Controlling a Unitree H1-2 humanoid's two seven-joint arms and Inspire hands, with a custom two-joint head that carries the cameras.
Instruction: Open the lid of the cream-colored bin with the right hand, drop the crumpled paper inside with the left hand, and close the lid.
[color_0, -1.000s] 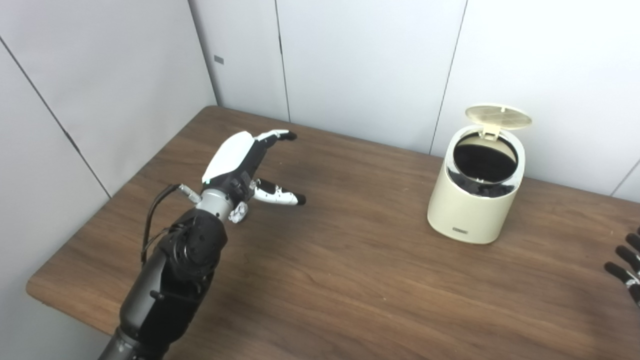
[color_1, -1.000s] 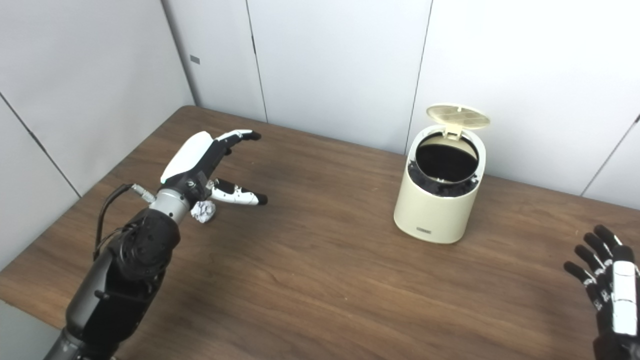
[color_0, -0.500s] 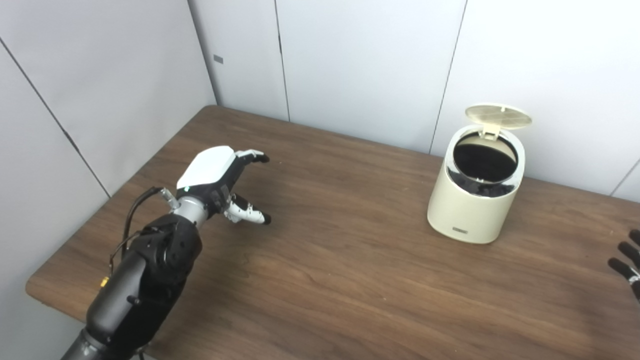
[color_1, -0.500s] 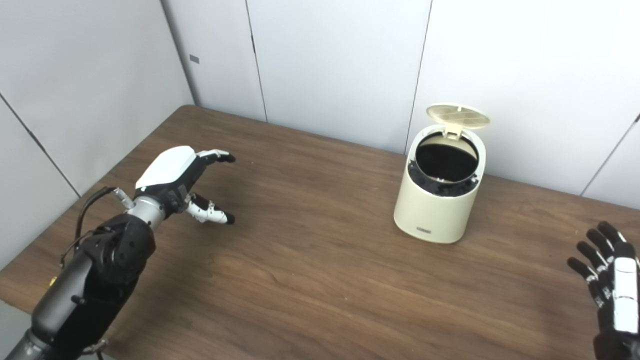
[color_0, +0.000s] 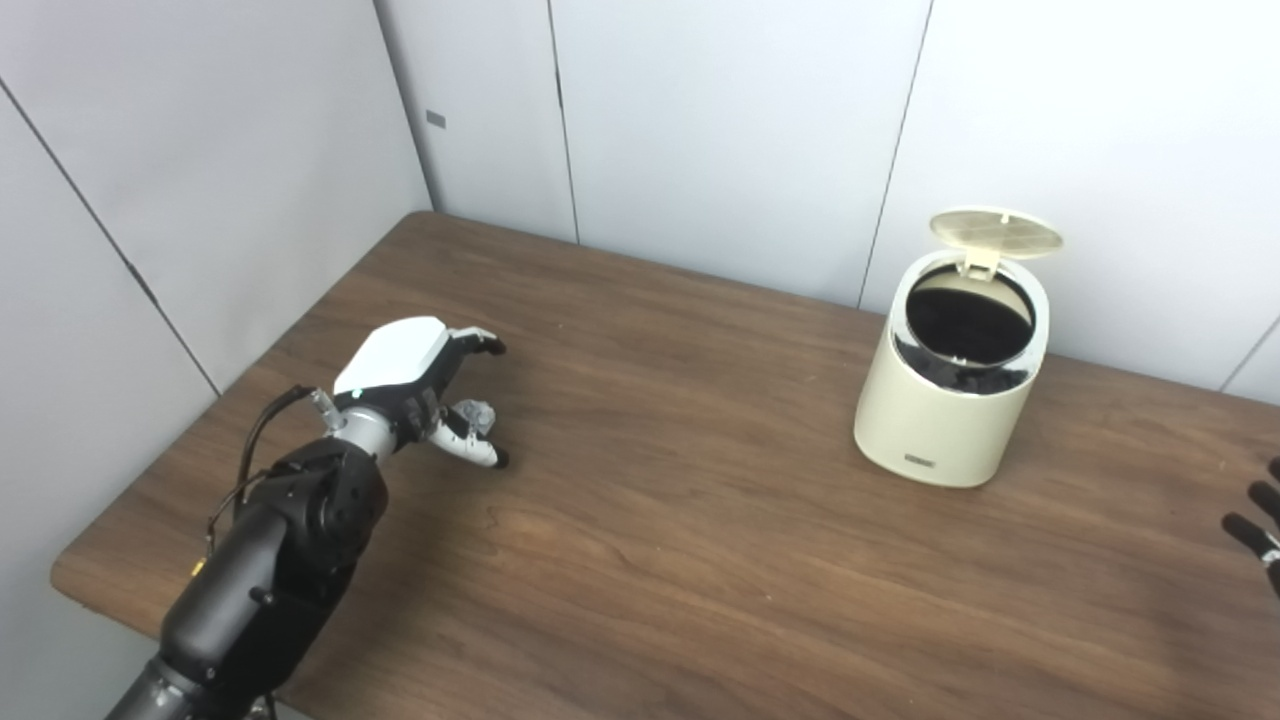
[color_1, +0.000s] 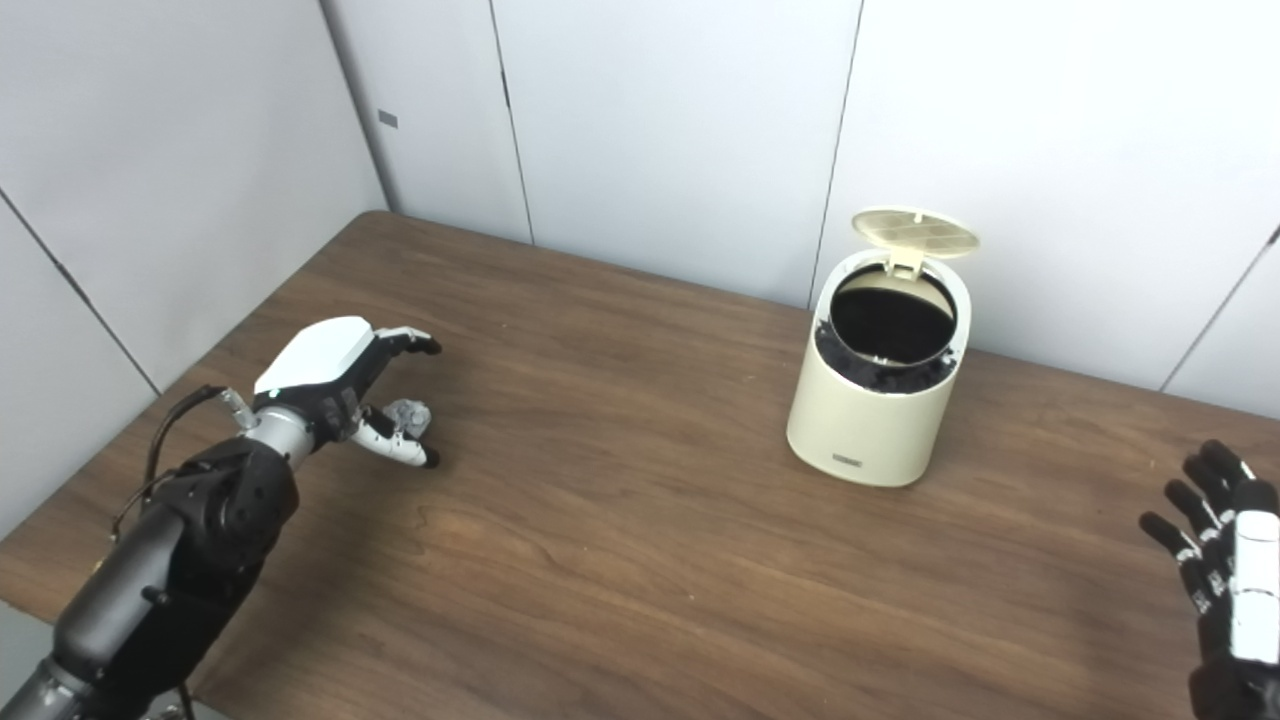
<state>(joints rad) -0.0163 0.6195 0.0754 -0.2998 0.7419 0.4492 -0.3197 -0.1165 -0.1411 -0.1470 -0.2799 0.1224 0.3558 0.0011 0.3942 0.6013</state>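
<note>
Crumpled paper (color_1: 408, 413) is now framed by the spread fingers of the lowered left hand (color_1: 335, 385), ungrasped; the bin (color_1: 880, 395) lid (color_1: 915, 227) stands open; right hand (color_1: 1225, 575) spread, idle.

Left hand (color_0: 412, 375) open over crumpled paper (color_0: 477, 413), bin (color_0: 947, 385) lid (color_0: 996, 231) raised

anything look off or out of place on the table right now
Nothing looks spilled, tipped or damaged. The cream-colored bin stands upright with its lid flipped open, and the crumpled paper lies on the table under the open left robot hand. The right robot hand waits open, far from the bin.
</note>
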